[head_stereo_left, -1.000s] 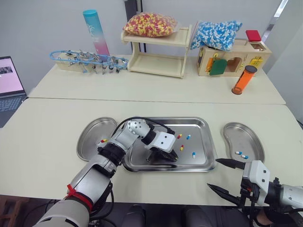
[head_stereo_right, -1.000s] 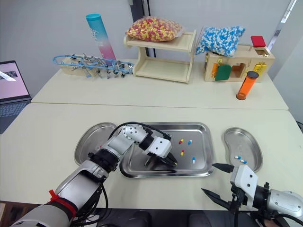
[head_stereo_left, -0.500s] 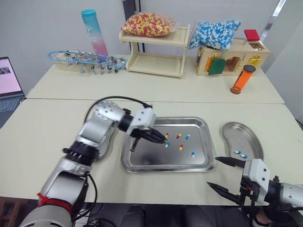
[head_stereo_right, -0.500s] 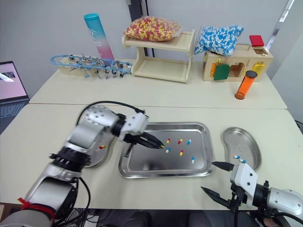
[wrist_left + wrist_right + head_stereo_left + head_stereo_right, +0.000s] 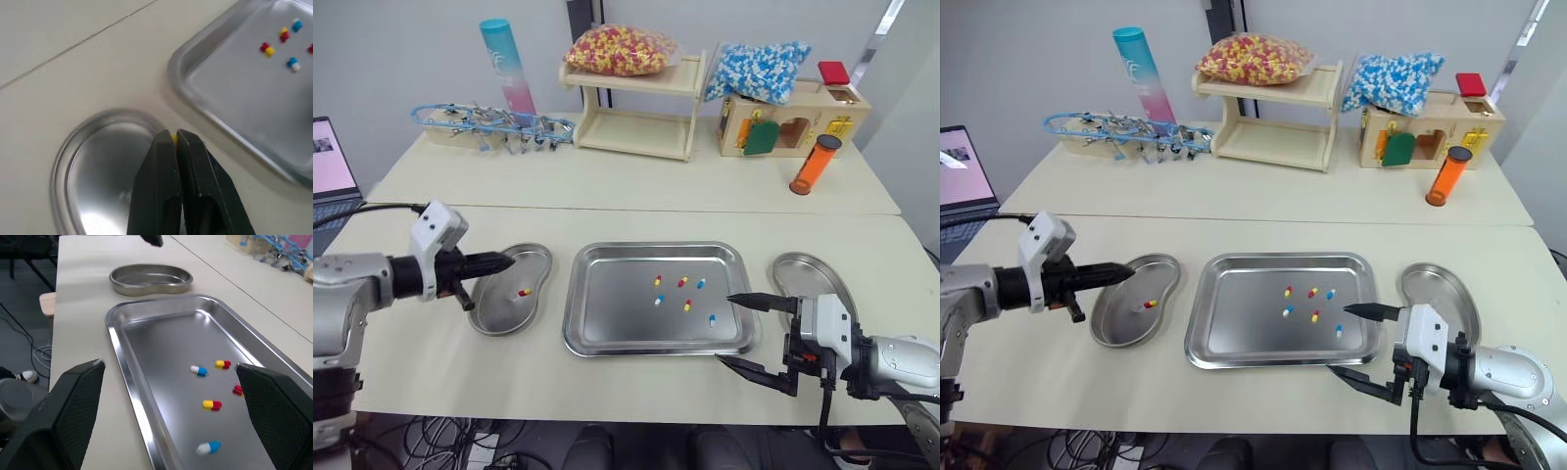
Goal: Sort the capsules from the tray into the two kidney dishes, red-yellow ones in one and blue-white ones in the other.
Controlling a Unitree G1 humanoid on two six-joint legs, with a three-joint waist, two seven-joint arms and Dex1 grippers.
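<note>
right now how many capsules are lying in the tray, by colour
red-yellow capsules: 3
blue-white capsules: 3
total in the tray: 6

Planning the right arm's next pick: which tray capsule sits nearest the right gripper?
The lone blue-white capsule toward the front right of the tray, beside the open right gripper; the other five lie farther back.
</note>
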